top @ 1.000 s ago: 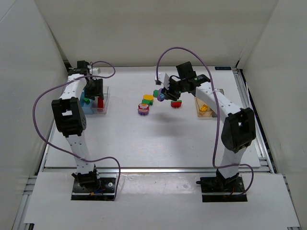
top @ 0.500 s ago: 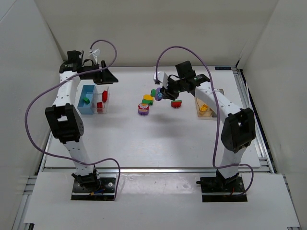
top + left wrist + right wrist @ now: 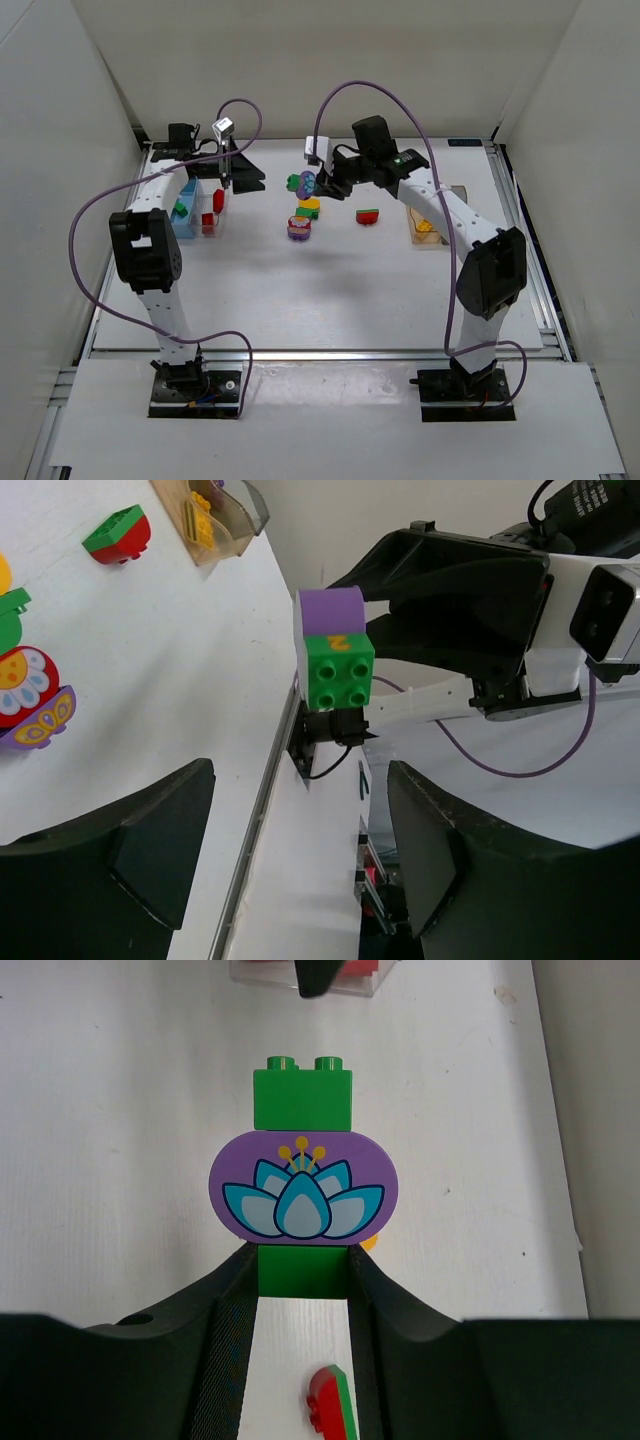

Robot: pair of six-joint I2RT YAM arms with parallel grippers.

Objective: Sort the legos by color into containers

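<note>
While right claw (image 3: 300,1272) grips one stack (image 3: 300,1186), two bins (image 3: 187,226) (image 3: 223,214) far left.

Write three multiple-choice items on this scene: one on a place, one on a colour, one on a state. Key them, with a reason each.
1. Where does the amber bin stand?
A) on the table's right side
B) at the far left
C) in the centre, among the loose legos

2. What colour is the oval flower piece of the stack in the right claw?
A) red
B) purple
C) yellow

3. How is the left claw?
A) shut on a red brick
B) shut on a bin's wall
C) open, empty

Key: 1 A, the top view shows it at the right. 2 B, the right wrist view shows it purple. 3 C, its fingers stand wide apart with nothing between.
</note>
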